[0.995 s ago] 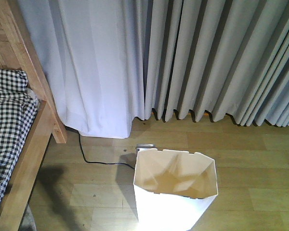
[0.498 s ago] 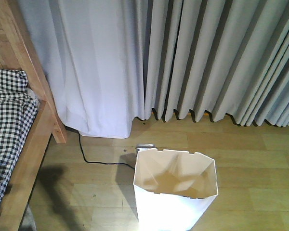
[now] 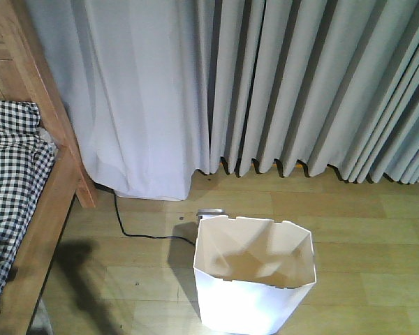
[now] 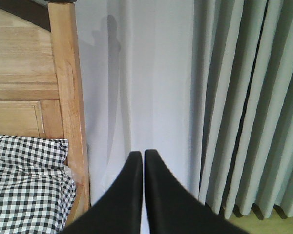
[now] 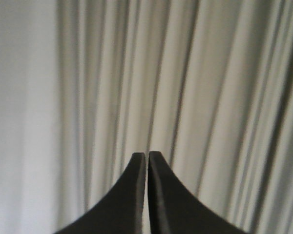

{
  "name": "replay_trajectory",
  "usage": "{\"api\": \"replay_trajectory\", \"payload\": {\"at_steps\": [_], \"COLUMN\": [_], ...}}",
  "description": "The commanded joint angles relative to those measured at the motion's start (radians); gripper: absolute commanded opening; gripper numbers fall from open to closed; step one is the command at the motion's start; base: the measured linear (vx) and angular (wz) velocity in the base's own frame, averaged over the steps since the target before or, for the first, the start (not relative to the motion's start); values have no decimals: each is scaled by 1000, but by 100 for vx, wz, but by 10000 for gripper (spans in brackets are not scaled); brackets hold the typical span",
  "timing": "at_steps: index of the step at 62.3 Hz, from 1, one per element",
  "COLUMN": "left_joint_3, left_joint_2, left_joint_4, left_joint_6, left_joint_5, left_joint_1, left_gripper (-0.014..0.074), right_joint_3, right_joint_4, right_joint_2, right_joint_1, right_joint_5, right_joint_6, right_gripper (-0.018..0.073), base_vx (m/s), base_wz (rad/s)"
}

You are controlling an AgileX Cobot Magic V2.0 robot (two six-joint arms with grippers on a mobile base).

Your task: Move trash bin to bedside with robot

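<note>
Bin on the floor, both claws pinched together

White trash bin [image 3: 255,283] stands upright on the wooden floor [image 3: 363,230], near the bed [image 3: 28,209]. Left claw [image 4: 143,155] and right claw [image 5: 147,156] hold nothing. No readable writing anywhere.

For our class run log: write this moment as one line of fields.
left gripper: shut, empty | right gripper: shut, empty | trash bin: upright on floor, apart from bed frame

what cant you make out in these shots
- Trash bin: base cut off by the bottom edge of the front view.
- Bed: mostly outside the left edge of that view.
- Black cable: its far end runs behind the bin.
- Right gripper: curtain behind it is blurred.
</note>
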Motion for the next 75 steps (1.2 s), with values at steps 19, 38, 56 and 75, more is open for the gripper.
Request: {"api": "replay_trajectory", "payload": {"at_steps": [19, 38, 56, 75], "left_joint_3": [28, 28, 28, 28], "left_joint_2": [-10, -10, -10, -10], "left_joint_4": [-4, -4, -4, -4], "left_joint_6": [-9, -9, -9, -9], "left_joint_5": [-78, -78, -78, -78], "left_joint_1": [-5, -5, -5, -5], "left_gripper": [-6, -6, -6, -6], "right_joint_3": [203, 241, 241, 241], "right_joint_4": [-317, -326, -326, -326], "right_joint_2": [-25, -42, -42, -42], "right_joint_1": [-4, 39, 54, 54], "right_joint_5": [-356, -294, -294, -294], "right_joint_6": [333, 369, 370, 370], "right_gripper": [-11, -11, -11, -11], "base_vx": [0, 0, 0, 0], "base_wz": [0, 0, 0, 0]}}
